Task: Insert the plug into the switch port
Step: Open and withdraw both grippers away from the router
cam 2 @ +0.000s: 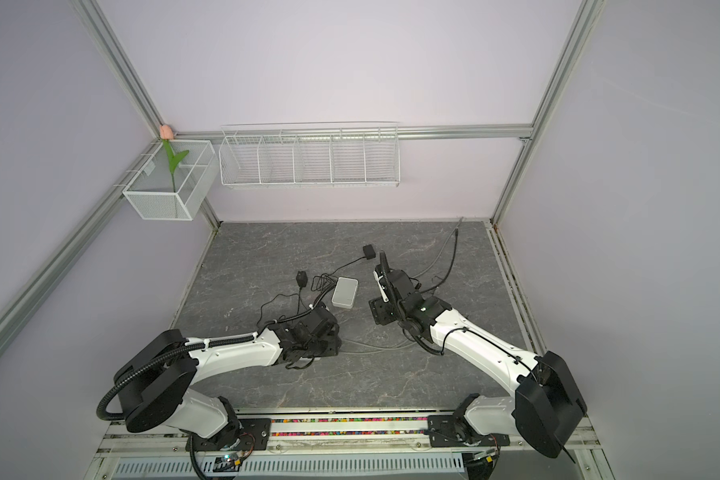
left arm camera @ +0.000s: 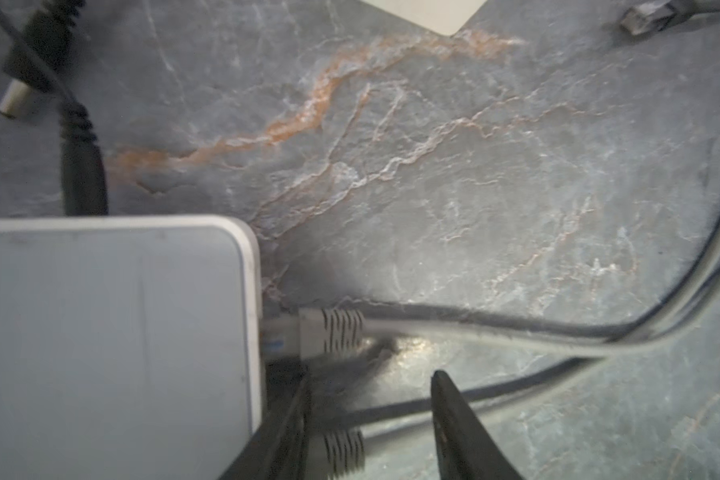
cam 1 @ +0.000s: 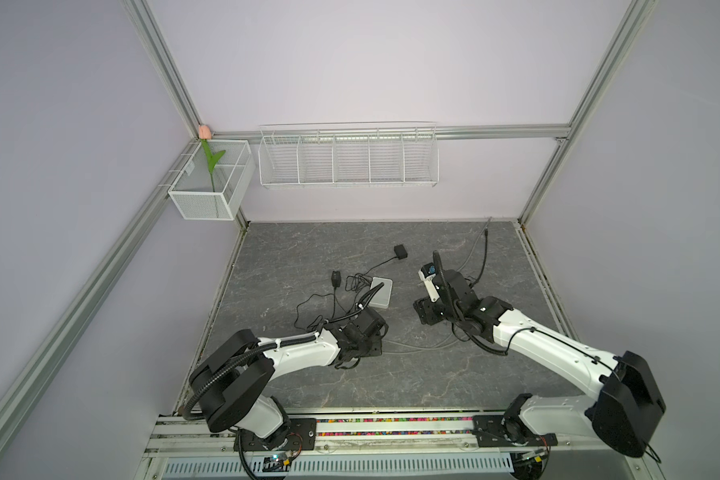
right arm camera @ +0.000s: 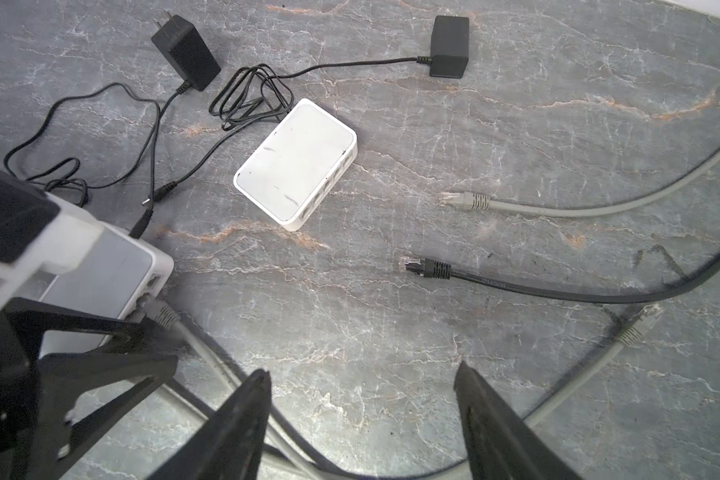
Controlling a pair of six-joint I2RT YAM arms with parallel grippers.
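Okay, grey Ethernet plug (left arm camera: 333, 332) looks in the switch (left arm camera: 113, 332) port; left gripper (left arm camera: 371, 376) and right gripper (right arm camera: 361, 368) both gape, empty. I'd nudge it straight home, switch braced.

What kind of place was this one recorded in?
Probably a lab robot cell: an aluminium frame with plain walls, two arms on a rail, and a stone-look table carrying switches and cables.

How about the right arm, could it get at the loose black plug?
Probably yes: the black plug lies uncovered, and the right arm's fingers stand open close by, nothing between.
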